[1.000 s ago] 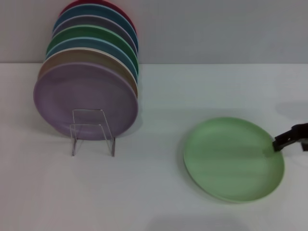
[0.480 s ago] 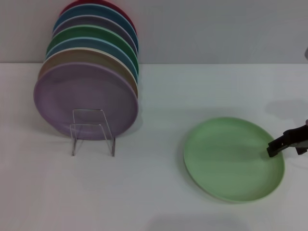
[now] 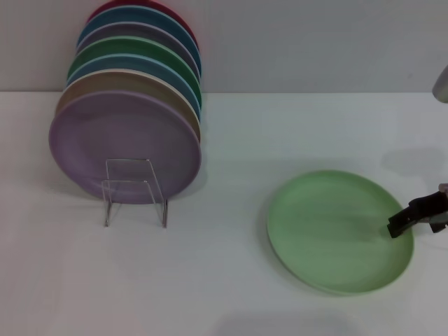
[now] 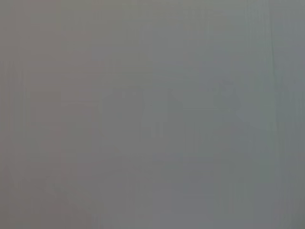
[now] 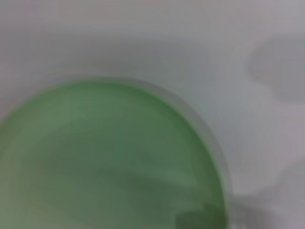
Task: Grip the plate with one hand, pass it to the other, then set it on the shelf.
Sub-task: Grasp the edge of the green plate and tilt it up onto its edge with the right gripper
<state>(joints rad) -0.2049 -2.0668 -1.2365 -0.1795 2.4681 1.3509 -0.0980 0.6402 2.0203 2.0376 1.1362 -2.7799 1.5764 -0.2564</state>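
Observation:
The pale mint-green plate [image 3: 336, 231] lies flat on the white table at the right of the head view. In the right wrist view the plate [image 5: 109, 157] fills the lower part of the picture. My right gripper [image 3: 397, 225], black, reaches in from the right edge, its tip over the plate's right rim. The metal wire shelf [image 3: 134, 192] stands at the left, with a row of plates leaning in it. My left gripper is out of view; the left wrist view shows only flat grey.
Several coloured plates stand in the shelf, a lilac one [image 3: 124, 143] in front, tan, blue, dark green and red ones behind. A grey wall [image 3: 315, 42] closes the table's far side. A silver piece of my right arm [image 3: 441, 84] shows at the right edge.
My right gripper has slid a little lower and nearer along the plate's right rim. The plate and the shelf have stayed where they were.

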